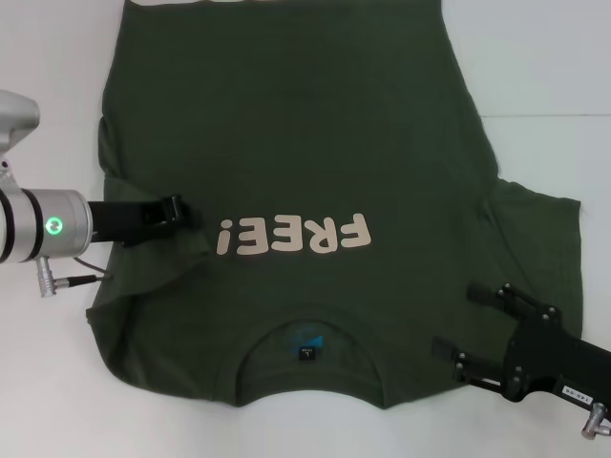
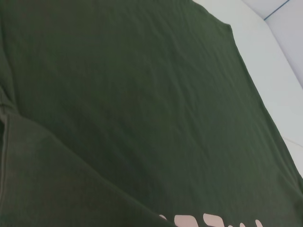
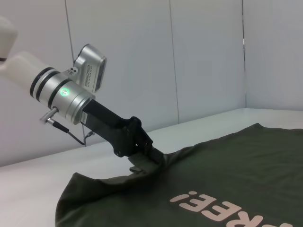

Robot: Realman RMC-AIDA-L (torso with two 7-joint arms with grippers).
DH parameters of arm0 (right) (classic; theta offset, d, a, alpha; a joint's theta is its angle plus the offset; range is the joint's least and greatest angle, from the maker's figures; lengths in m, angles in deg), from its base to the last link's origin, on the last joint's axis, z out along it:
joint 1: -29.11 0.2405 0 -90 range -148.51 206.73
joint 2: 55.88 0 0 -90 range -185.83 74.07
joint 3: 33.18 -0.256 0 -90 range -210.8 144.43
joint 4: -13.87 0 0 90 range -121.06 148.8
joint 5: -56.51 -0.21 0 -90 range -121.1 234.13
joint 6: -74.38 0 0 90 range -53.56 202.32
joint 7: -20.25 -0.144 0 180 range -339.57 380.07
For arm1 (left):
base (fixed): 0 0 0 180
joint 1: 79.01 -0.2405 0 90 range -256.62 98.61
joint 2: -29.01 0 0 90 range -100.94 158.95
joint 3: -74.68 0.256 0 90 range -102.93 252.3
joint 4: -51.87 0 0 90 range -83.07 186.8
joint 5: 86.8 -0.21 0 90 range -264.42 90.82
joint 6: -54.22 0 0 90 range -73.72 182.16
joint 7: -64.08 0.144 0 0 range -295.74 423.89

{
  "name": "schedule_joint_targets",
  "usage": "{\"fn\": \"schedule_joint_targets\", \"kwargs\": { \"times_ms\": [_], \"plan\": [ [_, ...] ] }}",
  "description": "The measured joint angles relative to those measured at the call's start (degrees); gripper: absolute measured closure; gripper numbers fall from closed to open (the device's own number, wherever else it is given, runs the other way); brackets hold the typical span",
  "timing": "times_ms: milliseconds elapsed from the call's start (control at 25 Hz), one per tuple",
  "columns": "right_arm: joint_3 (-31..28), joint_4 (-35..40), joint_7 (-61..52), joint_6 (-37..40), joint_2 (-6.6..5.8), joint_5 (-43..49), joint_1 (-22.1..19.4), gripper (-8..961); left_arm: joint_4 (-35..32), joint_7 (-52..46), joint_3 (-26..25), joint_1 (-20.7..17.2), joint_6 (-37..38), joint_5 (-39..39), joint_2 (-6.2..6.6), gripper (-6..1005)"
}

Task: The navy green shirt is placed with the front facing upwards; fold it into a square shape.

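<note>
The navy green shirt (image 1: 305,143) lies flat on the white table, front up, with its collar (image 1: 305,348) nearest me and the cream "FREE!" print (image 1: 291,236) across the chest. My left gripper (image 1: 183,214) is shut on the shirt's left sleeve edge, which it holds drawn inward and slightly raised beside the print; the right wrist view shows that pinch (image 3: 149,155) with cloth draping down from it. The left wrist view is filled by shirt cloth (image 2: 132,104). My right gripper (image 1: 459,321) hovers open over the shirt's right shoulder, near the spread right sleeve (image 1: 539,239).
The white table (image 1: 48,382) shows bare on both sides of the shirt, and a seam line (image 1: 554,116) crosses it at the back right. Pale wall panels (image 3: 189,56) stand beyond the table's far side.
</note>
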State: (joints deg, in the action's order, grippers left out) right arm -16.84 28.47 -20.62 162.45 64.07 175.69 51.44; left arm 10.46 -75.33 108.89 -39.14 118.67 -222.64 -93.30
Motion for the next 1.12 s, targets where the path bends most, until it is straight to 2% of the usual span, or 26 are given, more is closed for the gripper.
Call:
{"fn": "schedule_joint_targets", "kwargs": {
  "times_ms": [200,440,640,960,1040,1120],
  "plan": [
    [0.0,-0.01,0.0,0.0,0.0,0.0,0.05,21,1.2,0.57,0.3,-0.25,-0.02,0.07,-0.25,985],
    [0.0,-0.01,-0.03,0.01,0.0,0.0,0.33,21,1.68,1.96,0.31,-0.25,1.77,3.4,-0.27,785],
    [0.0,-0.01,-0.04,-0.01,0.0,0.0,0.36,21,1.87,3.0,0.33,-0.45,4.15,5.08,-0.04,550],
    [0.0,-0.01,-0.02,-0.22,0.0,0.0,0.6,21,2.11,4.29,0.16,-0.77,2.27,5.14,0.22,311],
    [0.0,-0.01,-0.01,-0.23,0.0,0.0,0.61,21,1.73,4.46,0.0,-1.03,2.13,5.15,0.46,306],
    [0.0,-0.01,0.0,-0.23,0.0,0.0,0.61,21,1.35,4.06,-0.05,-1.33,2.09,5.1,1.37,300]
  ]
}}
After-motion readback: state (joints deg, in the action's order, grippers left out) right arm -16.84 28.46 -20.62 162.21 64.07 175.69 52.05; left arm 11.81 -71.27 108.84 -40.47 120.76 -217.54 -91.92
